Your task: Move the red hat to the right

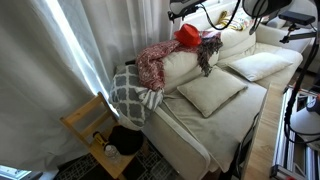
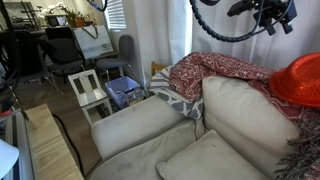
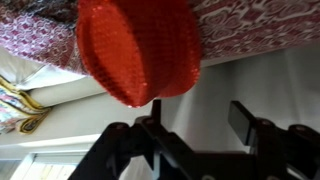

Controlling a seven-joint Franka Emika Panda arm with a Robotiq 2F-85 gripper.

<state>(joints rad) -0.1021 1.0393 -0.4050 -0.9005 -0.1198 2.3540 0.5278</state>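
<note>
The red hat (image 1: 187,35) is a small bright red fabric hat resting on top of the white sofa's backrest (image 1: 185,62). It shows at the right edge of an exterior view (image 2: 300,80) and fills the top of the wrist view (image 3: 138,50). My gripper (image 3: 195,108) is open and empty, its fingertips just short of the hat's rim, with the left finger closest to it. In both exterior views the gripper (image 2: 268,15) hangs above the hat (image 1: 180,14), apart from it.
A red-and-white patterned blanket (image 1: 155,62) drapes over the backrest beside the hat (image 2: 215,72). A grey-and-white checked cloth (image 1: 130,92) hangs over the sofa arm. Loose cushions (image 1: 212,92) lie on the seat. A small wooden chair (image 1: 95,125) is by the curtain.
</note>
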